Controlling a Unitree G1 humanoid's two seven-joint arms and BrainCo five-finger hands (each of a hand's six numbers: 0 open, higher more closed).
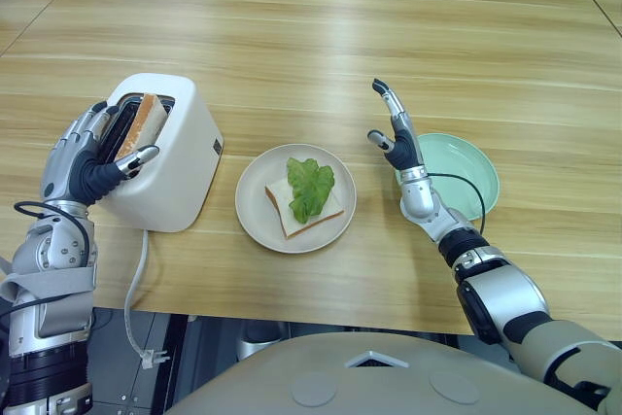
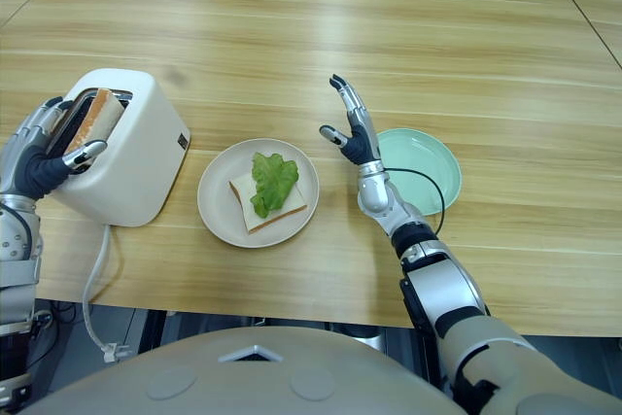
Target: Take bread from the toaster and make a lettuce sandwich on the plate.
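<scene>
A white toaster stands at the left of the table with a slice of bread sticking up from its slot. My left hand rests at the toaster's top, fingers open around the bread slice, not yet gripping it. On the beige plate in the middle lies a bread slice with a lettuce leaf on top. My right hand is held upright with fingers spread, to the right of the plate and just left of the green bowl, holding nothing.
A pale green bowl sits right of the plate, behind my right wrist. The toaster's cord hangs over the table's front edge. The far half of the wooden table is bare.
</scene>
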